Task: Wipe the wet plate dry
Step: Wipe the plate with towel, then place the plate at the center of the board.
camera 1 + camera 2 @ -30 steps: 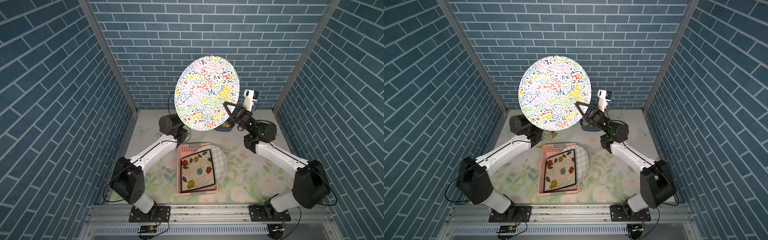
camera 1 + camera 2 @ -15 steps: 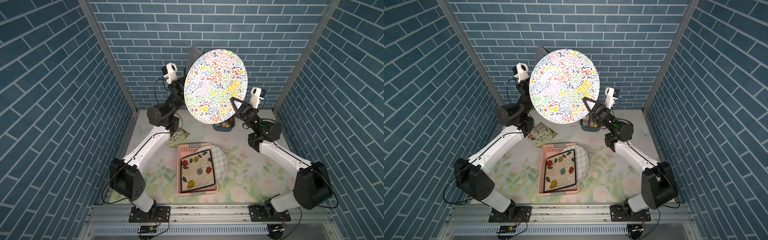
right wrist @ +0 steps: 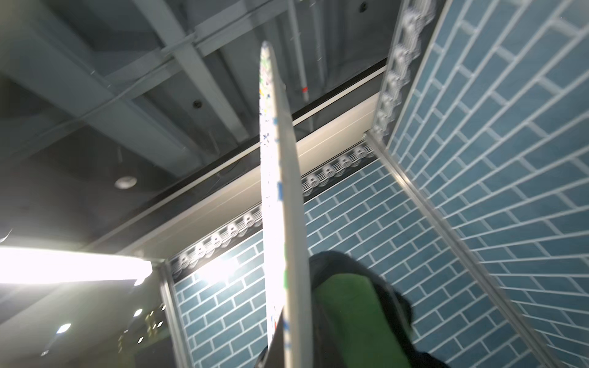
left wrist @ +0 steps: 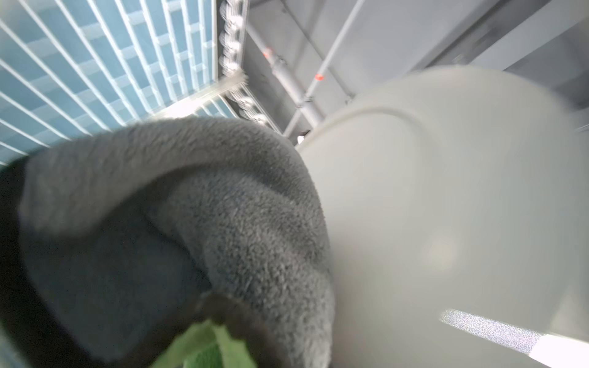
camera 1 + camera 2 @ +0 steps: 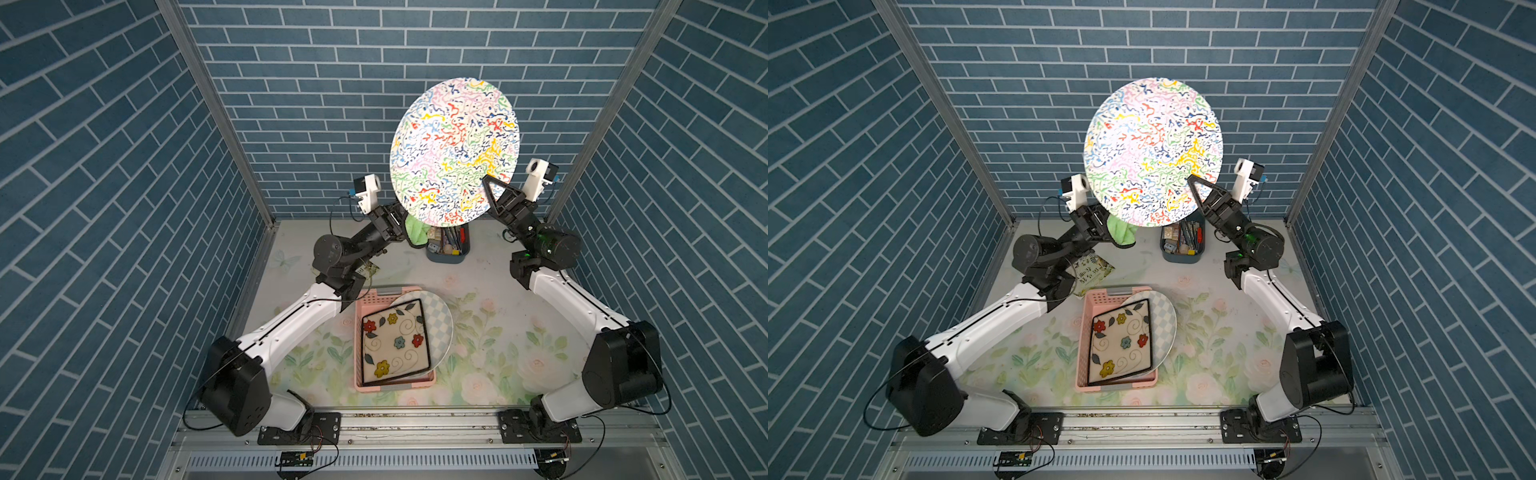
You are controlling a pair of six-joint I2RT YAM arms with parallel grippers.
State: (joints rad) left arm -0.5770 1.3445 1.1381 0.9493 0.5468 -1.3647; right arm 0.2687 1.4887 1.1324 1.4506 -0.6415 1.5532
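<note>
A large round plate with colourful squiggles stands nearly upright in the air at the back. My right gripper is shut on its lower right rim. My left gripper is shut on a green and grey cloth at the plate's lower left edge, behind it. In the left wrist view the grey cloth lies against the plate's plain pale back and hides the jaws. The right wrist view has the plate edge-on with the cloth beside it.
A pink basket on the flowered table holds a square flowered plate and a checked round plate. A blue caddy of small items stands under the raised plate. A patterned card lies by the left arm. Brick walls close three sides.
The plate has been carried to the right. The left gripper with the cloth has come down a little and is now at the plate's lower left edge.
</note>
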